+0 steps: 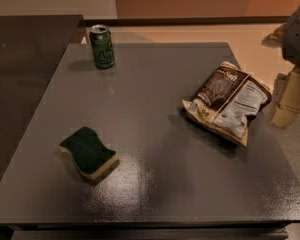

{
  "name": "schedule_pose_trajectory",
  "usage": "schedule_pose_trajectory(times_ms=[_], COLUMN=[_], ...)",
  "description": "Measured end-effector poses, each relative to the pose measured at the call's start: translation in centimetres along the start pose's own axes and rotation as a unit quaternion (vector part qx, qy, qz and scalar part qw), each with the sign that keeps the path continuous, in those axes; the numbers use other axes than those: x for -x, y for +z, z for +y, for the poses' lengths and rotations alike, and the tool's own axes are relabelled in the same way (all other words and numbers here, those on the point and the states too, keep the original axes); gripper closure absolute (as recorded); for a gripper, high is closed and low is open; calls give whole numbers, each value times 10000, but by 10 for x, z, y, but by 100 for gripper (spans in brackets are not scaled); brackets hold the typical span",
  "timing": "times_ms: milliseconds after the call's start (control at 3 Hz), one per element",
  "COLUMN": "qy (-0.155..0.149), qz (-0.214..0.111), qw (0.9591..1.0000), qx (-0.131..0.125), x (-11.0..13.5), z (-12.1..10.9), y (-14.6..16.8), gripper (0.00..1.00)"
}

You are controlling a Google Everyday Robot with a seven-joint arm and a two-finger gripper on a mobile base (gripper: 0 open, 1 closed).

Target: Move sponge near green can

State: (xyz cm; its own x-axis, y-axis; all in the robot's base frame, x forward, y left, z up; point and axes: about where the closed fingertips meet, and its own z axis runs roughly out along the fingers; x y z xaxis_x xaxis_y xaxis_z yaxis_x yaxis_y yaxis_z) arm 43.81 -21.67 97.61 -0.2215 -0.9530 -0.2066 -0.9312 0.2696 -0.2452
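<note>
Sponge (88, 153) front-left, green can (102, 46) with illegible script back-left, claw (289, 104) right, state unclear.

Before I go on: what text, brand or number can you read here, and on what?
Nothing reads clearly.
Green can: dark script on its side, too blurred to read.
Snack bag: brand lettering and a white printed panel, both too small to read.
Sponge: no marking.
Gripper, right of the Snack bag: no marking seen.
</note>
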Motion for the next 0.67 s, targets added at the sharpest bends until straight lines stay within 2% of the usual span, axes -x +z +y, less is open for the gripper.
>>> schedule_pose_trajectory(times_ms=[333,667], qy=[-18,-114], qz=[-39,-385], qw=[10000,9992], qx=[-64,-27], x=[5,32], z=[1,11], y=[-2,-1], gripper=[0,0])
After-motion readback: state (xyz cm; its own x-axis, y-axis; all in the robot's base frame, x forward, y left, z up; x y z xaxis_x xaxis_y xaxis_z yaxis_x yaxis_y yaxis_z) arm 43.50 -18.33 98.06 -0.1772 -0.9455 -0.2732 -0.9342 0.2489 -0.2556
